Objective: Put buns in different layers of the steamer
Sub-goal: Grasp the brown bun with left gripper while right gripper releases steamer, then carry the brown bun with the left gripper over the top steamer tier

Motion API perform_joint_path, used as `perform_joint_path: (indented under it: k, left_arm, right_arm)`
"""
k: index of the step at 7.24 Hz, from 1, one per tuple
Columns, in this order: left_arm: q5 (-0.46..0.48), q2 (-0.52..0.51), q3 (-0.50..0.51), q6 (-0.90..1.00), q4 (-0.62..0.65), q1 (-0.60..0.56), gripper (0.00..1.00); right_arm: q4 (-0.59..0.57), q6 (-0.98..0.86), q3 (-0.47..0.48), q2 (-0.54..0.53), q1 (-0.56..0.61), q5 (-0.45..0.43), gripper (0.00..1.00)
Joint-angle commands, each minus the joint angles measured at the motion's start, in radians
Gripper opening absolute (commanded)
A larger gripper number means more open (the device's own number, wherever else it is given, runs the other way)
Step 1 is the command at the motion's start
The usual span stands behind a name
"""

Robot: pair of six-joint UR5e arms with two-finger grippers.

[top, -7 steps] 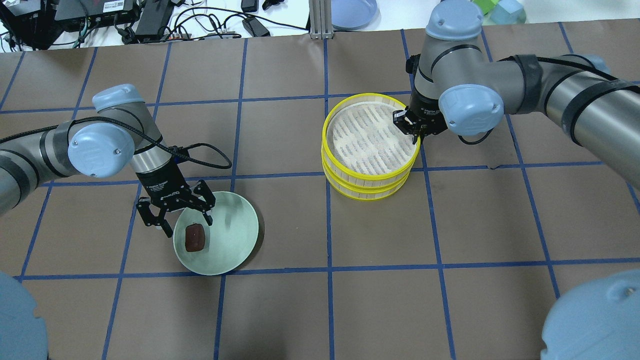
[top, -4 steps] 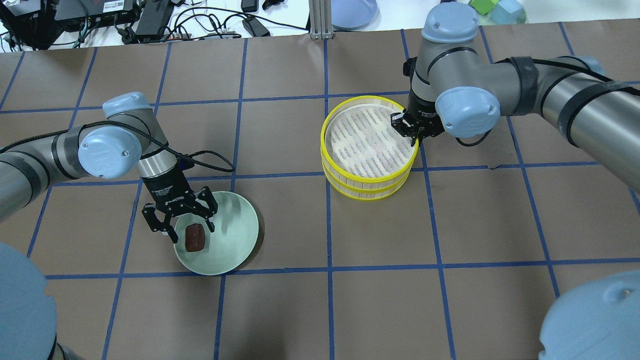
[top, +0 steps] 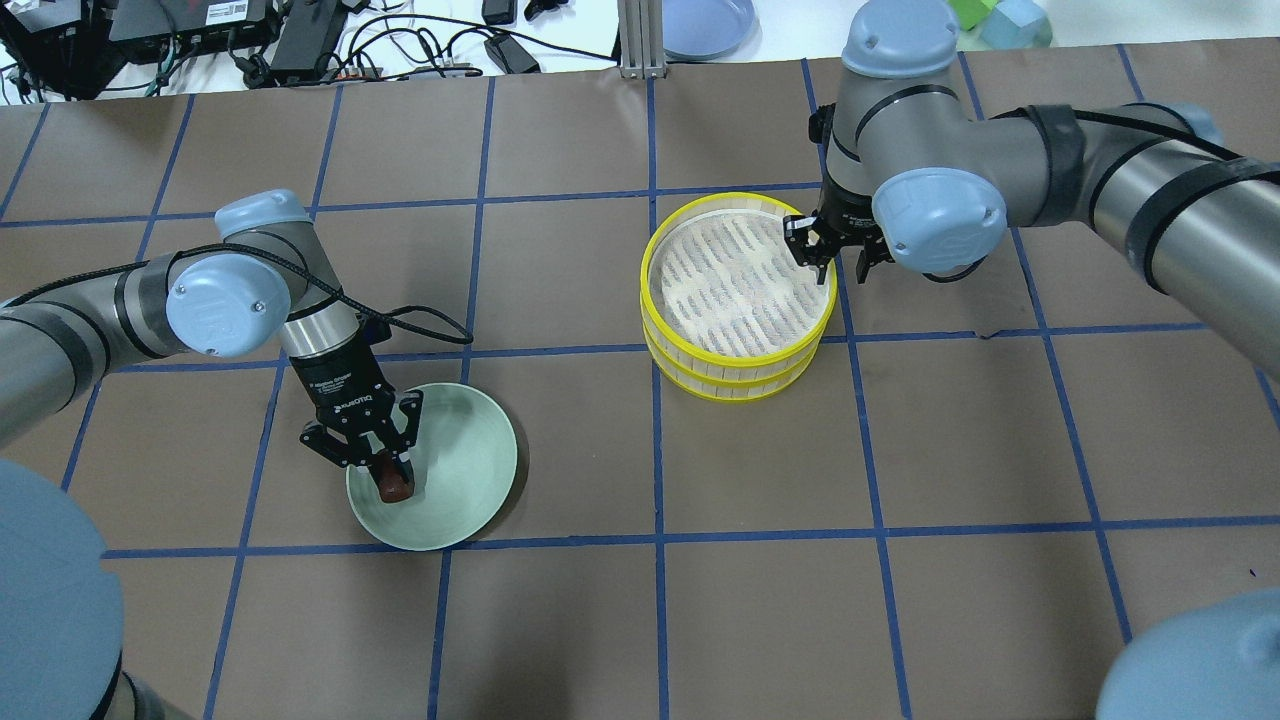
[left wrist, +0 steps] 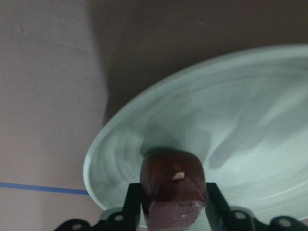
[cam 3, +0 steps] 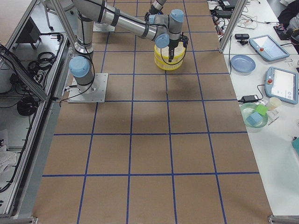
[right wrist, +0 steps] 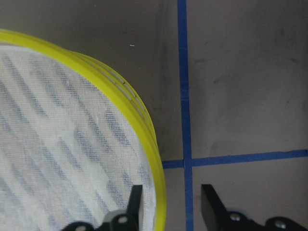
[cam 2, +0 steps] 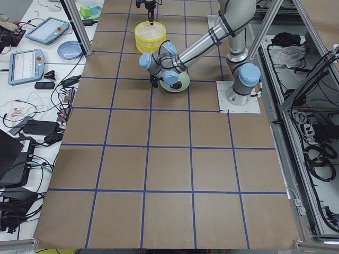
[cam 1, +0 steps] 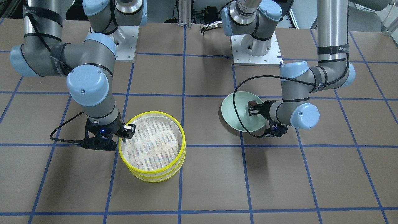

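Down came the left gripper since a second ago, and its fingers were closing around the reddish-brown bun, low in the pale green plate toward the left end of the table, nearer the robot's edge. Right gripper stood spread, fingers astride the top yellow rim of the stacked steamer near the table's middle, gripping nothing

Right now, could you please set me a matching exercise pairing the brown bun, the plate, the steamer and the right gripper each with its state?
1. brown bun
2. plate
3. steamer
4. right gripper

A. two trays, stacked
B. open, astride a yellow rim
C. between the closing fingers of the left gripper
D. pale green

Pairs: 1-C, 2-D, 3-A, 4-B
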Motion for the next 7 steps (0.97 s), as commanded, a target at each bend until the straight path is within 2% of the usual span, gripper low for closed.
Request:
perform_joint_path:
  k: [1,3,4,5,7]
  left_arm:
    - [0.0,0.033,0.062,0.0,0.004,-0.007,0.0]
    - [-0.016,0.096,0.227,-0.125,0.001,-0.027,0.0]
    - [-0.019,0.118,0.296,-0.176,0.004,-0.09,0.0]
    - [-0.062,0.133,0.342,-0.314,0.013,-0.169,0.0]
    - [-0.186,0.112,0.35,-0.551,0.159,-0.282,0.0]
  right_arm:
    - [0.131,-0.001,-0.065,-0.176,0.007,0.002,1.0]
    - [0.456,-0.001,-0.264,-0.278,-0.001,0.004,1.0]
    - [0.583,-0.001,-0.309,-0.292,-0.001,0.004,1.0]
    - [0.597,-0.001,-0.307,-0.3,0.002,0.004,1.0]
    - [0.594,0.001,-0.284,-0.306,-0.001,0.004,1.0]
